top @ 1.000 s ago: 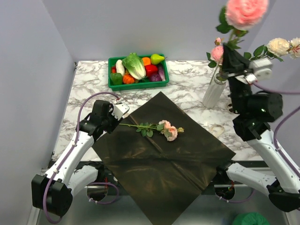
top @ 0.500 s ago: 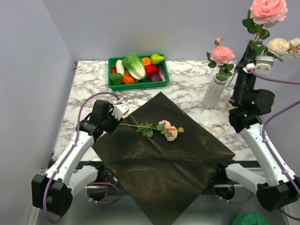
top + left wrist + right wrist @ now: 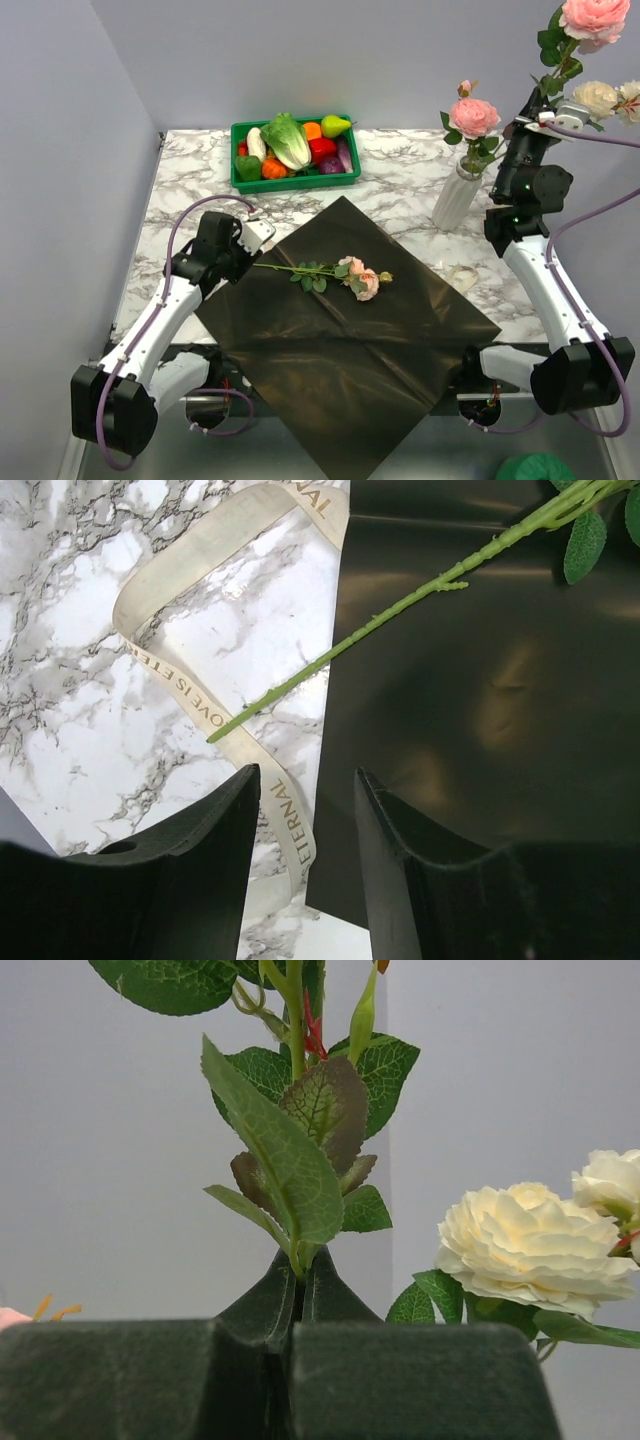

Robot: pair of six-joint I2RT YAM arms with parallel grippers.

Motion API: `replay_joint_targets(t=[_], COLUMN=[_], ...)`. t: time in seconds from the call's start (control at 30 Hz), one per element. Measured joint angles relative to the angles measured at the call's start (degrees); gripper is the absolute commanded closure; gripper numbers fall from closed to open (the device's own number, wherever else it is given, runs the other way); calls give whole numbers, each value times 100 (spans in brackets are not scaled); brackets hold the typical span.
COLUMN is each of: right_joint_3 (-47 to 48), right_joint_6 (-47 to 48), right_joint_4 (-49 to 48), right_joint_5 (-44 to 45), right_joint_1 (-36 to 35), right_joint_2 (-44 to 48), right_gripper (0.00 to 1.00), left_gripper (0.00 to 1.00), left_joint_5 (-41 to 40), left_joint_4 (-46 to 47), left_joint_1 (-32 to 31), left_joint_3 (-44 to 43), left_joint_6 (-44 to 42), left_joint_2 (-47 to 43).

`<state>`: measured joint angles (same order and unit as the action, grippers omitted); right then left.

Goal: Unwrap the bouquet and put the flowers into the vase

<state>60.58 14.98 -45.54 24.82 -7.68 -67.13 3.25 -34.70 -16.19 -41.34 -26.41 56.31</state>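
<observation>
legibly, ribbon (image 3: 200, 550) reads "eternal", left gripper (image 3: 307, 780) spread, right gripper (image 3: 300, 1280) pinching flower stem (image 3: 296, 1020).

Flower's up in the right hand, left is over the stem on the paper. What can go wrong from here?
1. Right hand holds the flower far below its bloom; it could sway and snag the rose already in the vase, or tip it.
2. Left hand, open, may pinch the ribbon under the stem too.

Marble table (image 3: 400, 185), plain grey walls (image 3: 300, 60)
</observation>
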Motion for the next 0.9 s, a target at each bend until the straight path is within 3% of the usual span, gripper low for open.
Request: replay_joint_targets(t=[0.57,0.9], right_joint_3=[570,448], right_joint_6=[-52,68], right_joint_4=[-264,-621], right_joint_5=[-35,-44], right_joint_1=[68,68], right_joint_2=[-391,-623], right_gripper=[99,99], left_gripper=[48,48], left_joint_5=[0,0], left_joint_4=[133,179], left_joint_1=[92,131], left_joint_3=[0,35], left_joint_6=[-79,-125], left_joint_2=[199,199])
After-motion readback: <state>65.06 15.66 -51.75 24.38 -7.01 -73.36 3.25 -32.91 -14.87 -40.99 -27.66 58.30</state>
